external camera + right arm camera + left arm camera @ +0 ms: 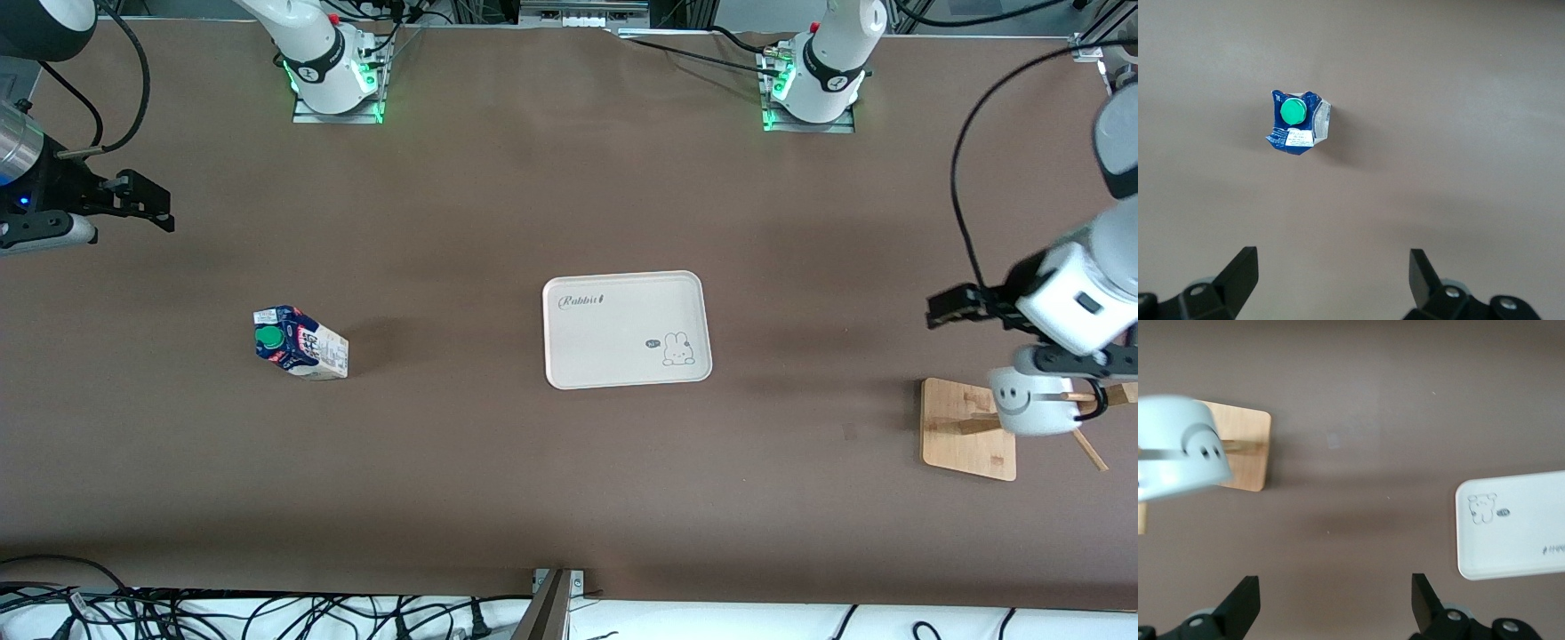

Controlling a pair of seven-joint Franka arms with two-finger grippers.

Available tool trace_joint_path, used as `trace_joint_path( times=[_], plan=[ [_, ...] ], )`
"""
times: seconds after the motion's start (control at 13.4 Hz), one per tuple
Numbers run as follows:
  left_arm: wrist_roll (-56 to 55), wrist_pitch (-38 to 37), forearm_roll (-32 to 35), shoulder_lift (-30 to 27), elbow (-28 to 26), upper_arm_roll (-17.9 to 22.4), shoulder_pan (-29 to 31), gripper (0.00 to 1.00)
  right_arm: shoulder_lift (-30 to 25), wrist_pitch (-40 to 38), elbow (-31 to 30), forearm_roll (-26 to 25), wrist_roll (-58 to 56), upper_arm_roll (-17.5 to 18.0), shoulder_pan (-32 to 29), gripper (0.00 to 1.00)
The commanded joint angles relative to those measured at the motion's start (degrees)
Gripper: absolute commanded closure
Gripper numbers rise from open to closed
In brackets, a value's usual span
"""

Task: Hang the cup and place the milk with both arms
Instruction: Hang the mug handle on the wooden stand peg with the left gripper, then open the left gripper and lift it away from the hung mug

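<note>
A: In the front view, the cup point(1031, 402) hangs on the wooden rack point(969, 428); the left hand point(956, 307) is above it, fingers apart. The milk point(300, 343) stands on the counter point(498, 462).

B: The left wrist view agrees: open fingers, cup free. In the right wrist view the right hand point(1331, 277) is spread, the milk below, apart. I think grasping it for the tray point(627, 329) comes next.

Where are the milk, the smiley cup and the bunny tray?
milk point(300, 343): front view, on its blue top by the green cap.
cup point(1022, 404): front view, on its smiley side.
tray point(613, 333): front view, on its bare middle.
</note>
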Motion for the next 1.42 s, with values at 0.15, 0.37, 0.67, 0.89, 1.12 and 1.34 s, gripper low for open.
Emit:
trace_joint_path(
  times=[0.15, 0.37, 0.67, 0.89, 1.12, 1.34],
  plan=[
    [1.57, -1.00, -0.24, -2.23, -1.78, -0.14, -1.16, 0.00, -0.39, 0.48, 0.11, -0.61, 0.62, -0.47, 1.16, 0.00],
    [3.07, 5.03, -0.33, -10.45, -13.58, 1.35, -2.03, 0.00, 0.05, 0.12, 1.17, -0.61, 1.32, -0.47, 1.16, 0.00],
    [3.59, 17.34, -1.03, -21.02, -28.91, 10.39, -7.22, 0.00, 0.14, 0.04, 1.70, -0.70, 1.33, -0.38, 1.33, 0.00],
    [4.30, 16.75, -1.03, -21.57, -29.56, 10.40, -7.22, 0.00, 0.49, -0.14, 1.79, -0.61, 1.15, -0.38, 1.33, 0.00],
    [4.82, 14.21, -0.95, -19.28, -27.10, 10.05, -7.40, 0.00, 0.49, -0.14, 1.70, -0.61, 1.15, -0.38, 1.33, 0.00],
    [4.30, 14.20, -0.95, -19.01, -26.83, 9.79, -7.48, 0.00, 0.49, -0.14, 1.70, -0.61, 1.15, -0.38, 1.33, 0.00]
  ],
)
